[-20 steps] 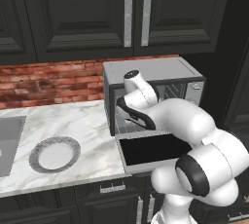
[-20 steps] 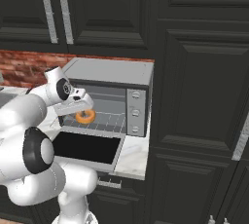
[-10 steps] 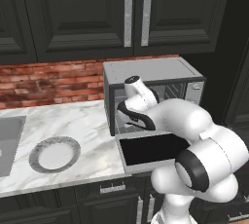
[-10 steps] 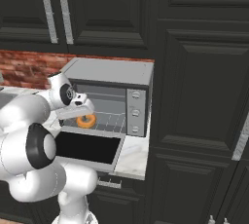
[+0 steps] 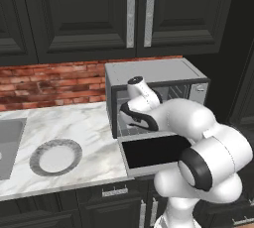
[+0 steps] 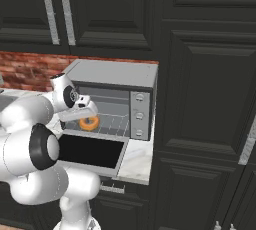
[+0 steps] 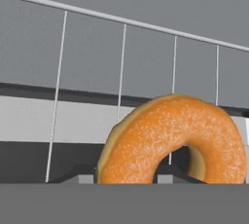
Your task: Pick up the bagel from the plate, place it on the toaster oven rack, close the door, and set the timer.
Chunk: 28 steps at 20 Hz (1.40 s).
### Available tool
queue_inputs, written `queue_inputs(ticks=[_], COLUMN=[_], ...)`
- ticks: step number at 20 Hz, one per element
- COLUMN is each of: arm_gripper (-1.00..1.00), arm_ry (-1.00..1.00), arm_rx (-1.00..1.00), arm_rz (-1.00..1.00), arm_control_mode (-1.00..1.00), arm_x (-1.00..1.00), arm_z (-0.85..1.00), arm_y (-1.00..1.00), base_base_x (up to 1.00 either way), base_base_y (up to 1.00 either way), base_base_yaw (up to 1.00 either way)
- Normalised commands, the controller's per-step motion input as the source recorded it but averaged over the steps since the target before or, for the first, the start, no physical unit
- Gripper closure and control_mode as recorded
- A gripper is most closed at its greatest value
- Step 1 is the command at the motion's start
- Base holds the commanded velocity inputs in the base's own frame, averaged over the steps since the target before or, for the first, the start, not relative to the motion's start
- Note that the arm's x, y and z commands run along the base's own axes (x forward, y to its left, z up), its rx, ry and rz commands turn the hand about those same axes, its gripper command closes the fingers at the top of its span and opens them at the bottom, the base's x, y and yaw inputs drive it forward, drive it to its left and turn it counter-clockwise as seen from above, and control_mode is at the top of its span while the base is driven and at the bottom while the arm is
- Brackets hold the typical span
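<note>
The orange-brown bagel (image 6: 90, 123) hangs just over the silver wire rack (image 6: 114, 121) inside the grey toaster oven (image 6: 116, 74). My gripper (image 6: 87, 117) reaches into the cavity and is shut on the bagel. In the hand view the bagel (image 7: 170, 138) stands on edge close up, its left side between my dark fingertips (image 7: 80, 173), with rack wires (image 7: 121, 57) behind. The door (image 5: 155, 150) lies dropped open and flat in front of the oven (image 5: 155, 72). The speckled-rim plate (image 5: 37, 158) sits bare on the marble counter to the left.
Three knobs (image 6: 140, 116) line the oven's right panel. A sink (image 5: 7, 142) is set into the counter at far left. A brick backsplash (image 5: 49, 83) runs behind, dark cabinets above. The open door (image 6: 90, 150) lies over the counter.
My hand has drawn in and sunk a little lower in the oven cavity, carrying the bagel down closer to the rack. The door and plate have not moved.
</note>
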Motion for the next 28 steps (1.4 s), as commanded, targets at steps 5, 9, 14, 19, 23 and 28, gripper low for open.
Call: queue_inputs(ticks=[5,9,14,19,23,28], arm_gripper=[-1.00,-1.00,-1.00,-1.00,-1.00,-1.00], arm_ry=[-0.06,-0.10,-0.16,-0.15,-0.01,0.00], arm_rx=[0.02,0.02,0.02,0.08,0.17,0.10], arm_rz=[0.00,0.00,0.00,-0.02,-0.10,-0.12], arm_control_mode=[-1.00,-1.00,-1.00,-1.00,-1.00,-1.00], arm_x=[-0.03,0.00,-0.34,-0.99,-1.00,-0.62], arm_z=[0.06,0.21,0.46,0.40,0.05,-0.20], arm_y=[-0.02,0.00,0.00,0.00,-0.16,-0.03], base_base_x=[0.00,0.00,0.00,0.00,0.00,0.00], base_base_y=[0.00,0.00,0.00,0.00,0.00,0.00], base_base_yaw=[0.00,0.00,0.00,0.00,0.00,0.00])
